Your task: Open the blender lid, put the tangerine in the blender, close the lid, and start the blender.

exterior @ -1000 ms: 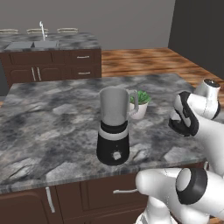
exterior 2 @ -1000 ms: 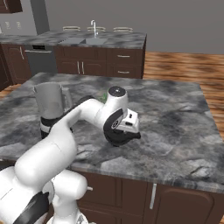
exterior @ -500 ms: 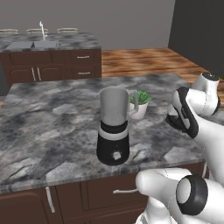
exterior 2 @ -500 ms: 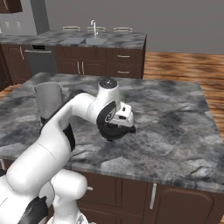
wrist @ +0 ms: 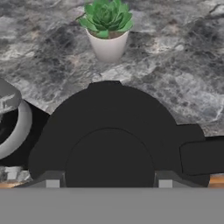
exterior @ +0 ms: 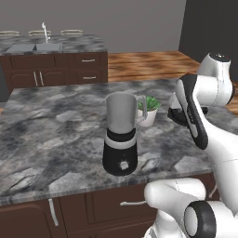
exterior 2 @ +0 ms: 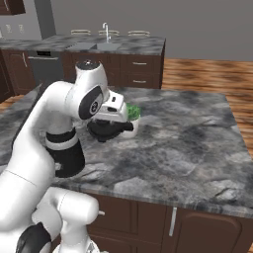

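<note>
1. Hand view: the gripper [wrist: 108, 186] pinches the blender lid [wrist: 113, 140] by its centre knob, jaws pressed on either side of it; the black cap hangs above the stone counter [wrist: 175, 74], with a potted plant [wrist: 107, 30] just beyond.
2. Left base view: the blender [exterior: 122, 139] stands open-topped near the counter's front edge, jar w/ no cap, the arm off to its right.
3. Tangerine: can't tell where it is; the thin orange sliver at the cap's edge is wooden floor.
4. Next, in my judgement: carry the cap on over to the blender, lower it onto the open jar, and release only once it's seated.
</note>
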Tool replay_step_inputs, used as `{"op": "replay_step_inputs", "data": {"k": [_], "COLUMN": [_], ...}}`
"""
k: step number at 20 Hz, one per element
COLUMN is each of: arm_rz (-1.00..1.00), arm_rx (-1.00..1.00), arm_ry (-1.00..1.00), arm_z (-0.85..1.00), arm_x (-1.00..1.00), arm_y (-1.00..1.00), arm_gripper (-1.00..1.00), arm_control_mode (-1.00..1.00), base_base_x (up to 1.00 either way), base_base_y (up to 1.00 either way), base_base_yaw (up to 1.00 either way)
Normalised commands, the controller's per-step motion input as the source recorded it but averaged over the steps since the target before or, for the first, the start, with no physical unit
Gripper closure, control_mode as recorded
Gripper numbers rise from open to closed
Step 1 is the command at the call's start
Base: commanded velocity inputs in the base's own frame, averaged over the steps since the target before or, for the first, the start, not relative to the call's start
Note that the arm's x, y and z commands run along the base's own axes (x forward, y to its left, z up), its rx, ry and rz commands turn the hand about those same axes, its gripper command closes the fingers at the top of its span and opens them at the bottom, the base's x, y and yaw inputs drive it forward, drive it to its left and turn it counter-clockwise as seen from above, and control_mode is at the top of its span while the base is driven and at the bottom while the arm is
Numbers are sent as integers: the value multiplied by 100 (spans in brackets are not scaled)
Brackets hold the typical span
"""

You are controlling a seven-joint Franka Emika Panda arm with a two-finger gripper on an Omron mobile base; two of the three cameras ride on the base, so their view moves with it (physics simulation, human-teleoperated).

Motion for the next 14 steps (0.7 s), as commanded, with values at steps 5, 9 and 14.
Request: {"op": "replay_step_inputs", "data": {"k": [5, 9, 14], "arm_rz": [3, 0, 0], "arm_rx": [-3, -3, -2], "arm_ry": [1, 4, 3], "arm_z": [84, 70, 52], "arm_x": [-24, -2, 0], "arm_y": [71, 68, 64], "arm_gripper": [100, 100, 100], "arm_control_mode": [-100, -100, -100], "base_base_x": [0, 0, 0], "base_base_y": [0, 0, 0], "base_base_yaw": [0, 0, 0]}}
